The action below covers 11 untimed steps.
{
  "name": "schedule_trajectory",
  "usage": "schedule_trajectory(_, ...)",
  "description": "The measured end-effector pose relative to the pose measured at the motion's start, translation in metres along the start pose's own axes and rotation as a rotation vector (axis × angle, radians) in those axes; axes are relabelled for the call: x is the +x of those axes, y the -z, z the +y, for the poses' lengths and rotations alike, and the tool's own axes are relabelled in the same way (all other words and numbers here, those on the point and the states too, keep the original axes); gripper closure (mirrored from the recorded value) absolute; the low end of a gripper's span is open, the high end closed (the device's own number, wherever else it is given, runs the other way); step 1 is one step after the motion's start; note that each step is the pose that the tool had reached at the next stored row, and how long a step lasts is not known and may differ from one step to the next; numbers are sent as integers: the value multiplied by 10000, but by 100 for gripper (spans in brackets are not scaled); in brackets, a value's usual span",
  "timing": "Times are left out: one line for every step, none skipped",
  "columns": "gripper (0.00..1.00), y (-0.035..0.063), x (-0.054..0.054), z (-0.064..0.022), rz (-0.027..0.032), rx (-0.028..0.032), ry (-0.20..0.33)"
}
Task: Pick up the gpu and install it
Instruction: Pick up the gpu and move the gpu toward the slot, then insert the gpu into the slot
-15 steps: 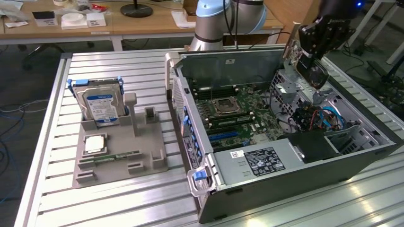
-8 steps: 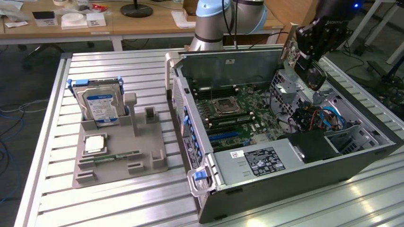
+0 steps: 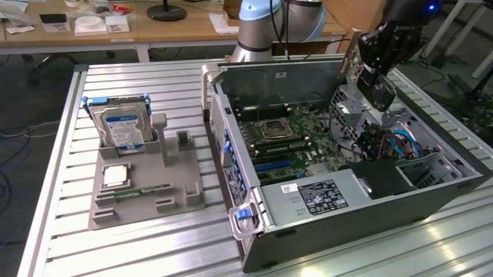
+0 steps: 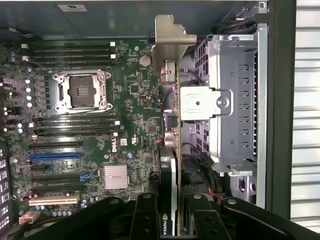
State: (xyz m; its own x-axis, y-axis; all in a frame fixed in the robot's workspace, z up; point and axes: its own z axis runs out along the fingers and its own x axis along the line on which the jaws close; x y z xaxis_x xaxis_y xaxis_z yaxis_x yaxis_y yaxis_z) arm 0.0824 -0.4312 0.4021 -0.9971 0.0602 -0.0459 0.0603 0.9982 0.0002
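Observation:
My gripper [image 3: 387,55] hangs over the far right corner of the open computer case [image 3: 324,231] and is shut on the gpu [image 3: 380,92], which points down into the case. In the wrist view the gpu [image 4: 171,125] shows edge-on: a thin card with a black cooler face, a brownish board edge and a silvery end bracket [image 4: 172,35]. My gripper [image 4: 171,212] clamps it from both sides with black fingers [image 4: 145,215]. The card hovers between the green motherboard [image 4: 135,100] and the metal drive cage [image 4: 230,100]. The blue expansion slot [image 4: 55,156] lies apart from the card.
A grey parts holder [image 3: 146,202] on the slatted table at the exterior view's left carries a silver hard drive with a blue label [image 3: 123,130], a processor chip [image 3: 115,175] and a green RAM stick [image 3: 142,190]. Cables [image 3: 393,144] and a power supply [image 3: 316,196] crowd the case.

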Motion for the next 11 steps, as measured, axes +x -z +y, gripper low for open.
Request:
schedule_trajectory(73, -1, 13, -1, 0, 2, -18)
schedule_trajectory(73, -2, 24, -3, 0, 2, -34)
schedule_trajectory(73, -4, 35, -5, 0, 3, -49)
schedule_trajectory(73, -5, 44, -6, 0, 4, -65)
schedule_trajectory(73, -6, 54, -7, 0, 6, -82)
schedule_trajectory(73, -6, 59, -8, 0, 7, -93)
schedule_trajectory(73, -6, 59, -8, 1, 8, -93)
schedule_trajectory(73, -6, 59, -8, 0, 8, -93)
schedule_trajectory(73, -7, 59, -7, 0, 7, -94)
schedule_trajectory(73, -7, 59, -7, 0, 7, -94)
schedule_trajectory(73, -7, 59, -7, 0, 7, -95)
